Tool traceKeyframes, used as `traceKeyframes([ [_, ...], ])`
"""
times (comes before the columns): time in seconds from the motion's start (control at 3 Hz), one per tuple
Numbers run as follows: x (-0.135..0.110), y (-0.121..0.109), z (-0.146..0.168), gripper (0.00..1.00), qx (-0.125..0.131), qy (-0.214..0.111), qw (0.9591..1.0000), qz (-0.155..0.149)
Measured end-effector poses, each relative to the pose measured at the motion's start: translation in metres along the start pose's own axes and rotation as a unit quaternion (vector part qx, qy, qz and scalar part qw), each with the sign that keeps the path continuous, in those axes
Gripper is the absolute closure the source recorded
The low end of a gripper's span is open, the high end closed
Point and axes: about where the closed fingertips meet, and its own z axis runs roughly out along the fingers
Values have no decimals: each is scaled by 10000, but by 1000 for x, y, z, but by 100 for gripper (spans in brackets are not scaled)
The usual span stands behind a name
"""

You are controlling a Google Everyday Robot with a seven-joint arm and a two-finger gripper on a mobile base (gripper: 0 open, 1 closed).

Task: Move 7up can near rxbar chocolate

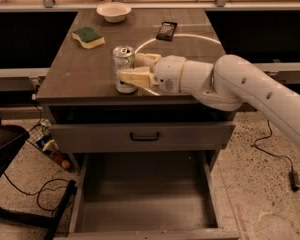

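The 7up can (123,59) stands upright near the front edge of the brown table (75,79). My gripper (129,67) reaches in from the right and straddles the can. One cream finger (135,78) lies across the can's near side and the other (146,59) is behind it. The jaws look open around the can, and the can rests on the table. The rxbar chocolate (166,30), a flat dark bar, lies at the table's back right, well apart from the can.
A green-and-yellow sponge (88,36) lies at the back left and a white bowl (113,11) at the back edge. Under the table a bottom drawer (145,204) stands pulled open. Cables (45,196) and a dark chair base (10,149) lie at the left.
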Motion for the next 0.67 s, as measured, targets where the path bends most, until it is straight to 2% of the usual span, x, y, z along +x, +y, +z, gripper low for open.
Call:
traceKeyframes([
  [0.67, 1, 4, 9, 100, -70, -25, 10000, 35],
])
